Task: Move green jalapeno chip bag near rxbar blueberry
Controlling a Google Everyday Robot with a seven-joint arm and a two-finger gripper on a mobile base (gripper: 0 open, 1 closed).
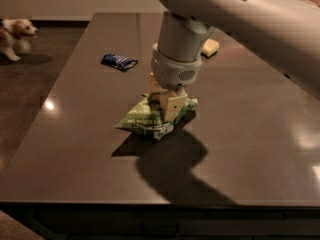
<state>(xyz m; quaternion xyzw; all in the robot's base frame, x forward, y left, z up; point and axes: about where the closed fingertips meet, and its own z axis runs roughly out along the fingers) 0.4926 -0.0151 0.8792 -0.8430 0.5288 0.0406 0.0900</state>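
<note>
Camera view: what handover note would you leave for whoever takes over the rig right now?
The tool is near the middle of the table, shut on the green jalapeno chip bag, which looks lifted just off the surface.
The rxbar blueberry lies flat at the far left, apart from the bag.
Done: grasp.
Left: carry the bag over and set it beside the bar.

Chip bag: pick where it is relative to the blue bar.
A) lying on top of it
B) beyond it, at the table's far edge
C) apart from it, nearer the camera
C: the chip bag, gripped by the gripper, has bare tabletop between it and the bar, which lies farther back and to the left.
</note>
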